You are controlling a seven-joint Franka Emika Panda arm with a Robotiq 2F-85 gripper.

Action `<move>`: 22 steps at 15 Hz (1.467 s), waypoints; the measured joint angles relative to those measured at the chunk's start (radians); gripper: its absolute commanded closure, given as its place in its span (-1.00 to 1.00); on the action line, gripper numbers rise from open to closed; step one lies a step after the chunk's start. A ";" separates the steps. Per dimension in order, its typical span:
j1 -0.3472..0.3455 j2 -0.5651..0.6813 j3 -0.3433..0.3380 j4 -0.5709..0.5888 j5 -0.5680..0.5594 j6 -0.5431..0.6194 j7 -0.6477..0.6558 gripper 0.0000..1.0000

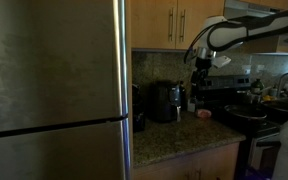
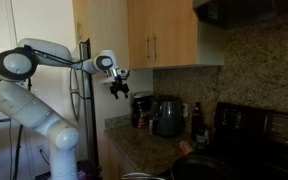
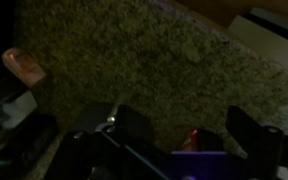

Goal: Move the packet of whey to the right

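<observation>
The room is a dim kitchen. A speckled granite table (image 1: 184, 135) runs under light wooden wall cabinets (image 1: 169, 22). A boxy black air fryer (image 1: 165, 101) stands at the back of the table and serves as the landmark.

- A tall stainless-steel refrigerator (image 1: 54, 80) stands at the end of the table, well to one side of the air fryer.
- A black stove (image 1: 252, 108) with dark pots stands on the opposite side of the air fryer.
- The packet of whey (image 2: 140, 108), a tall dark glossy pouch with reddish print, stands upright on the table. It is just beside the air fryer, on the refrigerator side, and is about as tall.
- A small pinkish object (image 1: 204, 115) lies on the table on the stove side of the air fryer.

The white jointed robot arm (image 2: 59, 55) reaches out level, above air-fryer height. Its black gripper (image 2: 117, 90) points down and hangs in the air, well apart from the packet. In the wrist view the two fingers (image 3: 134, 125) stand wide apart, with granite and a red-and-black object in view between them. The gripper holds nothing.
</observation>
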 measured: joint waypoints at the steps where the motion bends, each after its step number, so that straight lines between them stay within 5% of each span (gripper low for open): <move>1: 0.011 0.013 0.001 0.037 0.001 -0.007 0.005 -1.00; 9: 0.019 0.071 -0.002 -0.006 0.024 -0.063 -0.004 -1.00; 16: 0.090 0.351 0.041 0.039 0.231 0.257 0.067 -1.00; 22: 0.088 0.381 0.058 0.092 0.204 0.272 0.117 -1.00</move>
